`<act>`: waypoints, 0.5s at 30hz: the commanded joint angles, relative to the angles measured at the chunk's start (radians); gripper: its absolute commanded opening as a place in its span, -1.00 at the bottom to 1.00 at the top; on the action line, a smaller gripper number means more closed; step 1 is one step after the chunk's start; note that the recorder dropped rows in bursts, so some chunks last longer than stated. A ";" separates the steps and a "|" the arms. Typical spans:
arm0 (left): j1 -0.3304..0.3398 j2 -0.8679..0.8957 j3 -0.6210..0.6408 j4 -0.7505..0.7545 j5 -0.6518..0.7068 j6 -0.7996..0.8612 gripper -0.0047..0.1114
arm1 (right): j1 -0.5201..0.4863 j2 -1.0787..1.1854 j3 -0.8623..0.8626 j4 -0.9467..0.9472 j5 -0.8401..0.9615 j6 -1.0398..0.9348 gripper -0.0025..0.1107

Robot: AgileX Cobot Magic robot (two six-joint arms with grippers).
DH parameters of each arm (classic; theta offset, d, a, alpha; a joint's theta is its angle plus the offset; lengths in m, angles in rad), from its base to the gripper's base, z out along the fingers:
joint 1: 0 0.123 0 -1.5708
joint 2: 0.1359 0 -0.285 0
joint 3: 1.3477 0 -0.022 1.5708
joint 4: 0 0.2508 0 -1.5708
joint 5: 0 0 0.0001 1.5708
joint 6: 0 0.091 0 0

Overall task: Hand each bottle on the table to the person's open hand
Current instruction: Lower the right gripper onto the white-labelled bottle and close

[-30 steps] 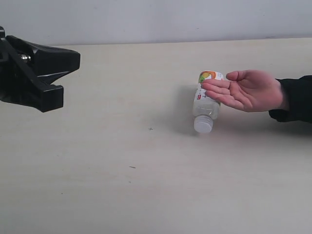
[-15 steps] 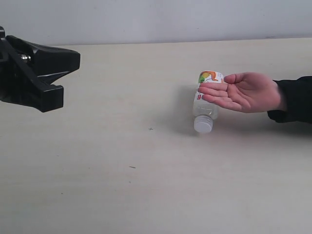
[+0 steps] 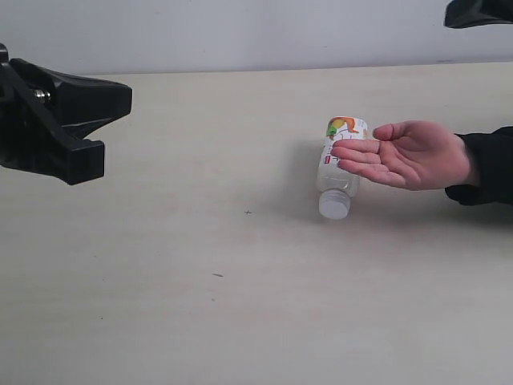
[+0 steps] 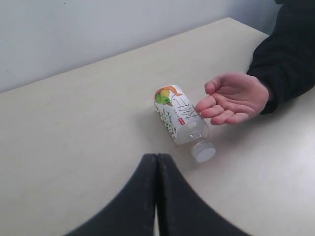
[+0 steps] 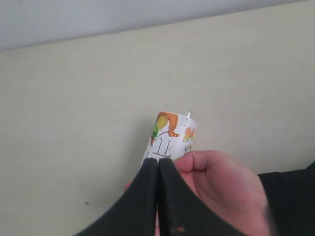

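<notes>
One clear bottle (image 3: pixel 339 167) with an orange-green label and a white cap lies on its side on the table (image 3: pixel 240 305), cap toward the camera. A person's open hand (image 3: pixel 409 152) rests palm-up right beside it, fingertips over its label. My left gripper (image 3: pixel 88 120) hovers shut and empty at the far left, well away from the bottle (image 4: pixel 181 119). My right gripper (image 5: pixel 158 161) is shut and empty, above the hand (image 5: pixel 216 182) and the bottle (image 5: pixel 170 135); only a dark corner of it shows at the exterior view's top right.
A black sleeve (image 3: pixel 485 164) covers the person's forearm at the right edge. A pale wall (image 3: pixel 240 32) runs behind the table's far edge. A few tiny dark specks (image 3: pixel 248 212) mark the tabletop.
The hand has shifted slightly beside the bottle. A dark part of my right arm has come into the top right corner. The left gripper and bottle have not moved.
</notes>
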 commanded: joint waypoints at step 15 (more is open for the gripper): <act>0.000 -0.008 0.004 -0.006 -0.004 0.004 -0.90 | 0.077 0.698 -0.716 -0.109 0.499 0.206 -0.69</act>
